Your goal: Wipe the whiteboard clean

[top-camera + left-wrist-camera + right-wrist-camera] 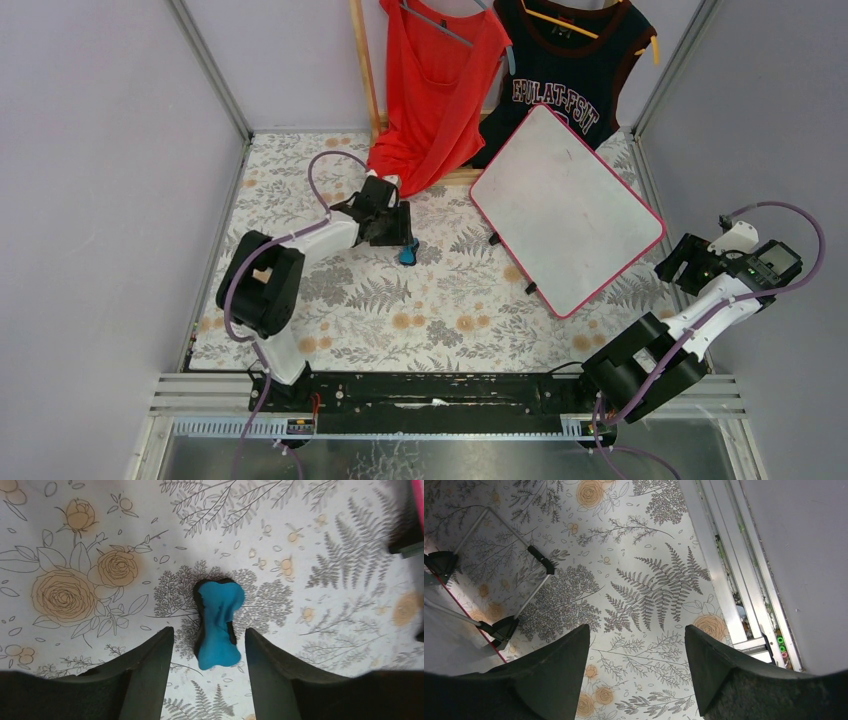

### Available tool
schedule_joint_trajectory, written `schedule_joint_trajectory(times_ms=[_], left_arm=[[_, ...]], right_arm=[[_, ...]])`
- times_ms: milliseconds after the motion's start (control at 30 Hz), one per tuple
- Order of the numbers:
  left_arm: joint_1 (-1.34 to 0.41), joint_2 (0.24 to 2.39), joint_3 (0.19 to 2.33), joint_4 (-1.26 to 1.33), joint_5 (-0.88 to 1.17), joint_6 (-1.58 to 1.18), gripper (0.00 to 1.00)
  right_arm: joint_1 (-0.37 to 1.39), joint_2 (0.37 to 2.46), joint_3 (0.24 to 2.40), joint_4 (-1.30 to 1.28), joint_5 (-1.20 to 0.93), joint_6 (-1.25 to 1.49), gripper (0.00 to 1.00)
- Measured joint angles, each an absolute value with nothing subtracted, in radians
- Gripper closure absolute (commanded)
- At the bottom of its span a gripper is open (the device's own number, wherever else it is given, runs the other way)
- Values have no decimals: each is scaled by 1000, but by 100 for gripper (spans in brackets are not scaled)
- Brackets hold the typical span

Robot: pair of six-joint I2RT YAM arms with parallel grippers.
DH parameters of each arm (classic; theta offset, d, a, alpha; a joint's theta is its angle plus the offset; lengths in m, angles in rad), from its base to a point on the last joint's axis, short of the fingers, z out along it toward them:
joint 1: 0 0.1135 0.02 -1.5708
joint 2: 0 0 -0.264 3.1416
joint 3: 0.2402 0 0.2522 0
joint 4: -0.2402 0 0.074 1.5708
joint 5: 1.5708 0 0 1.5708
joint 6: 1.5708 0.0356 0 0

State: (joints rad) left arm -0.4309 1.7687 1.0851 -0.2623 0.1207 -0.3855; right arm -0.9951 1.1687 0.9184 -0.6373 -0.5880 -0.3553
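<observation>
Whiteboard (567,210) with a thin pink-red frame stands tilted toward the far right corner of the tabletop, one corner reaching back to the hanging clothes, its right corner close to the right edge. Its white face shows no writing that can be read, only faint grey smudging. The left gripper (207,632) hangs over the flowered tablecloth (440,310) near the middle of the far half, its two dark fingers (155,655) apart, with a small blue eraser (218,622) lying flat on the cloth between and just beyond the tips; neither finger touches it. The right gripper (636,630) is by the right edge, near the board's right corner, its claw likewise spread wide over bare cloth with nothing in it; the right wrist view shows one of the board's black feet (504,629) to its left. Behind the far edge hang a red tank top (435,90) and a black jersey (565,75) whose chest lettering reads roughly "EPULAT-FSIT".
</observation>
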Motion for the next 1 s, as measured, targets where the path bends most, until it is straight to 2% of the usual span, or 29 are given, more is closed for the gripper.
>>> schedule_joint_trajectory(times_ms=[200,300,333,367,400,467,533,567,1000], left_arm=[[-431,1667,1082,-253,94,-389,44],[-431,1592,1063,-228,66,-389,39],[-431,1564,1054,-219,53,-389,26],[-431,1541,1048,-213,39,-388,6],[-431,1524,1045,-209,28,-384,1],[-431,1498,1044,-199,0,-387,0],[-431,1488,1044,-192,-16,-385,0],[-431,1486,1044,-191,-22,-385,0],[-431,1486,1018,-187,-36,-386,0]], right_arm=[[-995,1169,918,-638,-602,-356,24],[-995,1169,918,-638,-615,-359,24],[-995,1169,918,-638,-617,-359,24],[-996,1169,918,-638,-622,-360,23],[-996,1169,918,-638,-624,-361,22],[-996,1169,918,-638,-632,-366,18],[-996,1169,918,-641,-643,-370,3],[-996,1168,918,-643,-649,-372,0],[-996,1145,886,-644,-675,-385,1]])
